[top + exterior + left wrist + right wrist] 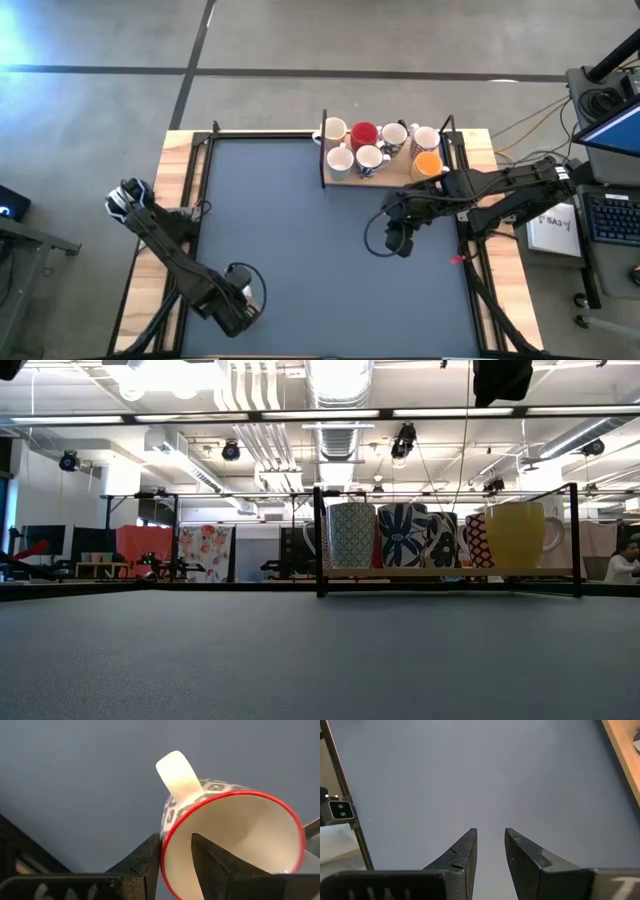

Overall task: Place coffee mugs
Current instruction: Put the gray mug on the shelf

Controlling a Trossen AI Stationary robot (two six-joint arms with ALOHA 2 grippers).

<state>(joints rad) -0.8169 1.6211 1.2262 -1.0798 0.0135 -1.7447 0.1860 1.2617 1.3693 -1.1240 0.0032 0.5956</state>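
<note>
My left gripper [243, 288] hovers over the mat's near-left corner, shut on a mug [235, 840] with a red rim, a grey-patterned white outside and a white handle [176, 772]. Several other mugs stand on a wooden shelf in a black frame [322, 165] at the far edge: cream [333, 130], red [363, 134], orange [428, 164] and white ones. In the low view they show as patterned mugs [403, 535] and a yellow one [515, 532]. My right gripper [490, 832] is open by a narrow gap and holds nothing, above the mat just near of the shelf [400, 240]. My left gripper pinches the mug's wall at the rim [167, 845], right beside the handle. One finger [210, 855] is inside the cup and the other [145, 857] is outside. The mug lies tipped, its mouth facing the wrist camera, with bare mat behind it.
A dark mat [300, 230] covers the table between wooden side rails [180, 190]. Black frame posts [319, 540] edge the shelf. Cables and a keyboard [610, 215] lie off the table's right side. The mat's middle and left hold nothing.
</note>
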